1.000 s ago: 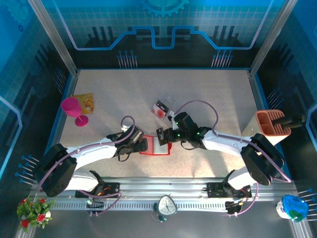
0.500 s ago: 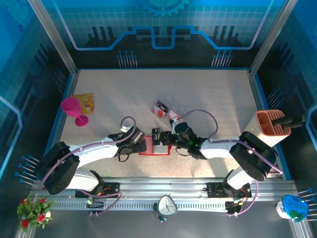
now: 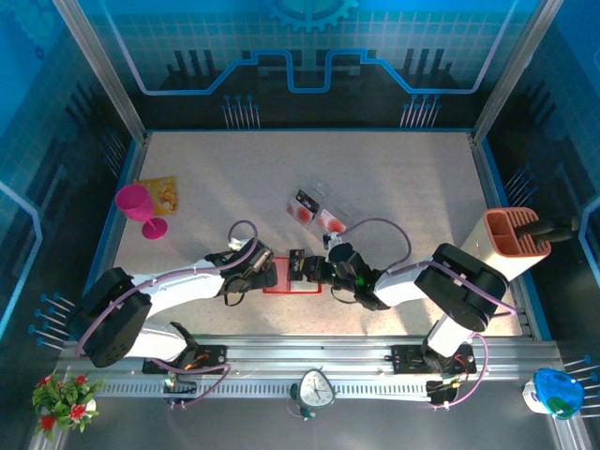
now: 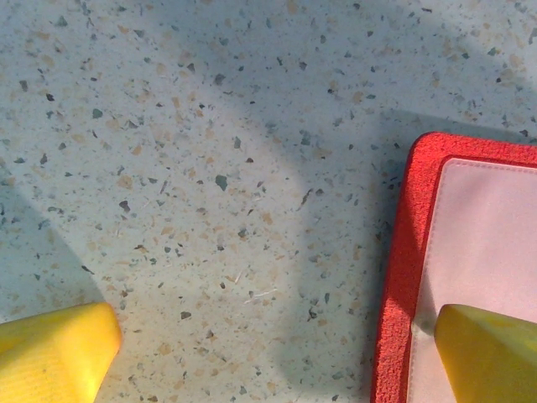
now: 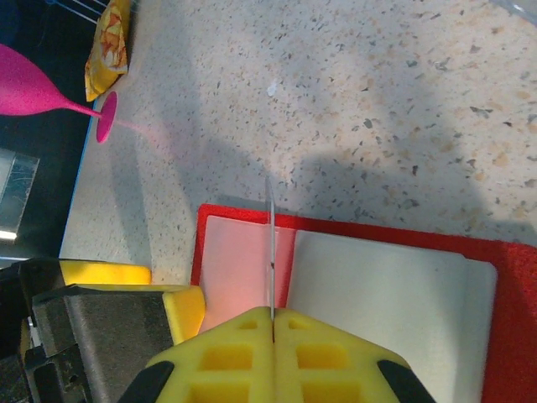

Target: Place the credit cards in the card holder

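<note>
Your right tool [image 5: 273,326] has slid left, pinching a thin card [image 5: 270,243] edge-on above the fuzzy red wallet [image 5: 352,232]; left tool [image 4: 268,353] gapes. Skewed, the card could jam.

White-shelled arms [image 3: 173,286] with black joints carry lilac cables [image 3: 246,228] and yellow fingers [image 4: 59,353].

I work in a robot lab cell. My left arm [image 3: 178,286] and my right arm [image 3: 441,281] are bolted to a metal rail [image 3: 309,352] at the near edge of a speckled table [image 3: 394,178]. Blue walls [image 3: 309,37] with printed circuit lines and a gear stand around it, held by metal posts [image 3: 98,66]. Small props are placed about: a pink goblet [image 3: 136,202], a clock [image 3: 317,387], red flowers [image 3: 61,394].
</note>
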Available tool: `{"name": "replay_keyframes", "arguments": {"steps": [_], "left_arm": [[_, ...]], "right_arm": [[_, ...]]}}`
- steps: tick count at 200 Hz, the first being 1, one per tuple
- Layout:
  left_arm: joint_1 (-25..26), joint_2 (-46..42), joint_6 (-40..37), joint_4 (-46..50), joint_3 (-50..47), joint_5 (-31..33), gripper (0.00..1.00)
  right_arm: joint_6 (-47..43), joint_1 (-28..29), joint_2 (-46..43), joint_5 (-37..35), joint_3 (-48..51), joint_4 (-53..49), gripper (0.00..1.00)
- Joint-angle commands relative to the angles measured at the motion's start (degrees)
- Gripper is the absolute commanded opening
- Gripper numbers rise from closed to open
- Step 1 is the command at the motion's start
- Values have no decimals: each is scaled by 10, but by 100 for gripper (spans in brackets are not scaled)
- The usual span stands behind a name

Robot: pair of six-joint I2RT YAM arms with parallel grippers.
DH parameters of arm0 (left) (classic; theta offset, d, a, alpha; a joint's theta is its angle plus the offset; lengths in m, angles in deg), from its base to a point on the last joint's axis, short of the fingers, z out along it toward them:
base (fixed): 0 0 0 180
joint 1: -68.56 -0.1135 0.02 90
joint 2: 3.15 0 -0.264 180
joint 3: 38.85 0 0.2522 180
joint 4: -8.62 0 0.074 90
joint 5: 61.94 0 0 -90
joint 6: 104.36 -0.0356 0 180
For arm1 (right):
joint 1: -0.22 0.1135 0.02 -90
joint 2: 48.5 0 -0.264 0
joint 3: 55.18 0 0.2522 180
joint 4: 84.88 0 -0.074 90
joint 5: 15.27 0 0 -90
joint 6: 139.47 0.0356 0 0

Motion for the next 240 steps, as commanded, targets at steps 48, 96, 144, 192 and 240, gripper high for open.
{"name": "replay_keyframes", "arguments": {"steps": [48, 96, 144, 192, 240], "left_arm": [[-1, 25, 12, 9, -17, -2, 99], [-1, 25, 12, 7, -18, -2, 99], [-1, 30, 11, 4, -18, -3, 99], [-1, 29, 12, 2, -20, -3, 99], [-1, 29, 12, 1, -20, -2, 99]], "right_arm": [[29, 10, 37, -17, 10, 61, 0], [39, 14, 48, -7, 12, 70, 0], [51, 22, 53, 1, 15, 64, 0], [64, 26, 42, 2, 18, 37, 0], [77, 27, 30, 6, 12, -9, 0]]}}
